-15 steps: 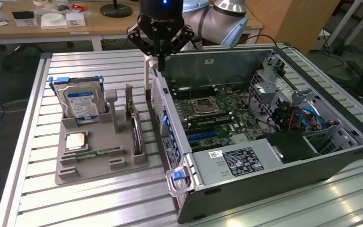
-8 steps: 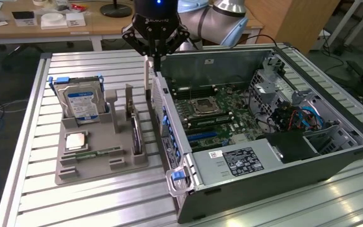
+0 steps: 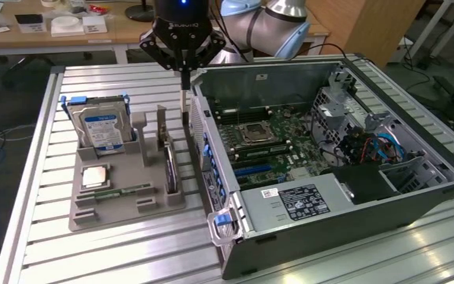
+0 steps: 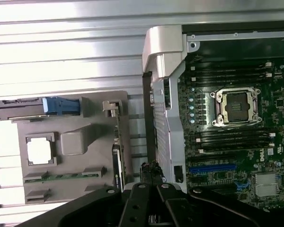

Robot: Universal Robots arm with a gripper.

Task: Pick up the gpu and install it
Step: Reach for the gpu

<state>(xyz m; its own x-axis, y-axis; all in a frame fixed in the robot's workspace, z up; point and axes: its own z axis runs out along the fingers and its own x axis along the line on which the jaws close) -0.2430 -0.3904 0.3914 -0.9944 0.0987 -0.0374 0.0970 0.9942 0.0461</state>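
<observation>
A ribbed aluminium tabletop [image 3: 93,260] is carrying everything, its long grooves catching the light. On it, toward the exterior view's right, a big grey steel computer case [image 3: 330,219] is lying open, showing a green motherboard [image 3: 266,142] with a square silver processor socket and dark memory slots.

Beside the case, a matte grey moulded tray [image 3: 109,207] is sitting flat, cut into slots and pockets. A boxy silver hard drive [image 3: 102,127] with a blue-white label is standing upright in the tray's far corner.

The gpu [image 3: 170,171] is standing on its long edge in the tray slot nearest the case. It is showing as a thin, dark, flat card. Its long axis is running parallel to the case's side, one end pointing at the near edge of the tabletop and the other at the arm.

The black claw [image 3: 184,77] is hanging point-down between tray and case, close to the gpu's far end. Its slim black fingers are pressing together into one narrow strip with nothing seen between them. It is not touching the card.

A square shiny processor chip [image 3: 94,176] is lying in a shallow pocket. A slim green memory stick [image 3: 120,192] is lying just in front of it.
</observation>
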